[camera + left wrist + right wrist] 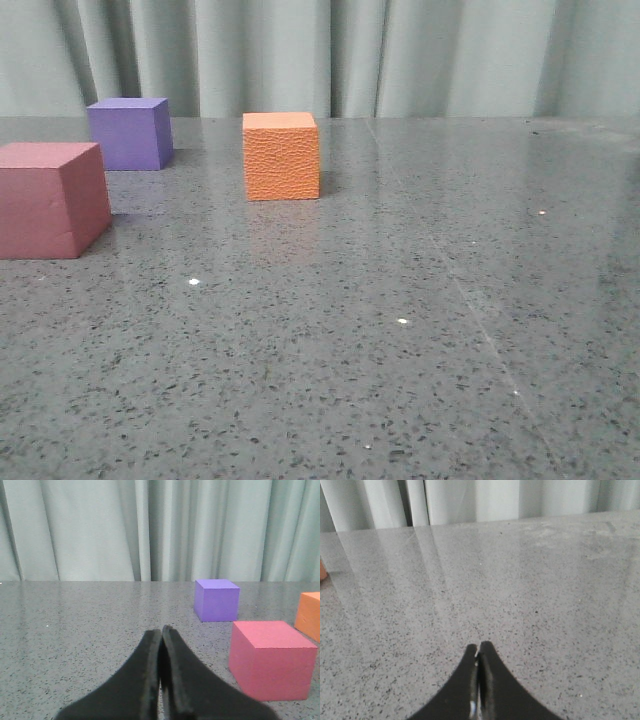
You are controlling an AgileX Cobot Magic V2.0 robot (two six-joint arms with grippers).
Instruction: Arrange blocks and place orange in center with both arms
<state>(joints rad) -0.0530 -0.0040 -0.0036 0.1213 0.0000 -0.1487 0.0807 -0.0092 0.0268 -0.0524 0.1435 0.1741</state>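
Observation:
Three foam cubes stand on the speckled grey table [400, 300]. The pink-red cube [50, 198] is nearest, at the left edge of the front view. The purple cube [130, 133] sits behind it. The orange cube [282, 155], pebbled in texture, stands apart to their right. Neither arm shows in the front view. In the left wrist view my left gripper [161, 630] is shut and empty, with the pink-red cube [272, 657], purple cube [216, 600] and an edge of the orange cube [310, 614] off to one side. My right gripper [479, 646] is shut over bare table.
A pale pleated curtain [320, 55] hangs behind the table's far edge. A sliver of orange [322, 571] shows at the border of the right wrist view. The tabletop has a faint diagonal seam [470, 300].

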